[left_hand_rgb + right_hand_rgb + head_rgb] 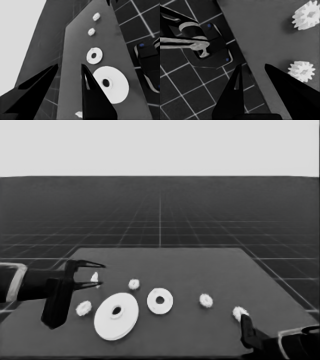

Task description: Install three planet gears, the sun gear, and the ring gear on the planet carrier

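Stretching under a gridded floor's horizon, the dark table (210, 265) is carrying our parts: smaller round part (160, 301) beside larger round part (116, 315); we are parking left gripper (98, 274) and right gripper (253, 68) agape, empty; the right wrist is showing gear (301, 71) teeth

The left end effector (98, 274) extends horizontally from the left edge, fingers parted. The right end effector (245, 330) sits at the lower right corner, fingers parted.
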`<state>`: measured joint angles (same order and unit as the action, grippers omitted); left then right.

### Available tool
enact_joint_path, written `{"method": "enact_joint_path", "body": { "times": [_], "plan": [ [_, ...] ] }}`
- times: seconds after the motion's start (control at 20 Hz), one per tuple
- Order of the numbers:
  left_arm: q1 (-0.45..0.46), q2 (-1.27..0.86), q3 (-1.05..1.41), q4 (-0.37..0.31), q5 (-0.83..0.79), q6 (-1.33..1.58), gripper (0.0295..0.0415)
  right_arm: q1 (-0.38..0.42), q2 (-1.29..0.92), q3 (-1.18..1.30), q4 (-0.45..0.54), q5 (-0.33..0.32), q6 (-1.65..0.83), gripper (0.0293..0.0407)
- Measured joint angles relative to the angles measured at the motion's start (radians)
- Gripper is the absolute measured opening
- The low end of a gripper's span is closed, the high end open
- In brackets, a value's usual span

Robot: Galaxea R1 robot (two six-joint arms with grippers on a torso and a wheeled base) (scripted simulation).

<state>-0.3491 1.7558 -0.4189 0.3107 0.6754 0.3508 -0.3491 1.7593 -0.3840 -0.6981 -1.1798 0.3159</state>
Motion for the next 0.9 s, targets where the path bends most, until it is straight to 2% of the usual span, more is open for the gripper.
{"method": "enact_joint_path", "body": {
  "times": [0.05,0.1,0.15,0.2,0.25,0.3,0.35,0.4,0.45,0.5,0.6,0.7,0.8,0.9],
  "plan": [
    [0.071,-0.003,0.071,-0.073,0.049,-0.003,0.0295,-0.054,0.014,0.053,0.076,0.023,-0.003,0.0293],
    [0.045,-0.002,0.043,-0.044,0.03,-0.002,0.0297,-0.034,0.008,0.029,0.045,0.014,-0.002,0.0308],
    [0.029,-0.001,0.025,-0.026,0.018,-0.001,0.0314,-0.022,0.005,0.016,0.026,0.008,-0.001,0.0337],
    [0.02,-0.001,0.015,-0.015,0.011,-0.001,0.0347,-0.015,0.003,0.008,0.016,0.004,-0.001,0.0368],
    [0.257,0.3,-0.128,0.466,0.429,-0.486,0.0378,-0.011,0.001,0.003,0.009,0.002,0.0,0.038],
    [0.305,0.627,-0.391,0.423,0.811,-0.986,0.0401,-0.009,0.001,0.001,0.006,0.001,0.0,0.0383],
    [0.3,0.79,-0.692,0.196,0.856,-1.241,0.0403,-0.007,0.0,-0.001,0.004,0.001,0.0,0.0384],
    [0.301,0.88,-0.936,0.041,0.828,-1.323,0.0395,-0.007,0.0,-0.002,0.002,0.0,0.0,0.0384],
    [0.305,0.943,-1.115,-0.054,0.811,-1.338,0.0389,-0.006,0.0,-0.002,0.001,0.0,0.0,0.0385],
    [0.308,0.988,-1.241,-0.113,0.804,-1.331,0.0387,-0.006,0.0,-0.002,0.001,0.0,0.0,0.0385],
    [0.313,1.042,-1.386,-0.169,0.804,-1.306,0.0385,-0.006,0.0,-0.003,0.001,0.0,0.0,0.0385],
    [0.314,1.065,-1.449,-0.188,0.805,-1.29,0.0385,-0.006,0.0,-0.003,0.001,0.0,0.0,0.0385],
    [0.428,1.109,-1.562,-0.109,0.73,-1.24,0.0385,-0.006,0.0,-0.003,0.0,0.0,0.0,0.0385],
    [0.469,1.137,-1.63,-0.089,0.698,-1.209,0.0385,-0.006,0.0,-0.003,0.0,0.0,0.0,0.0385]
  ]
}}
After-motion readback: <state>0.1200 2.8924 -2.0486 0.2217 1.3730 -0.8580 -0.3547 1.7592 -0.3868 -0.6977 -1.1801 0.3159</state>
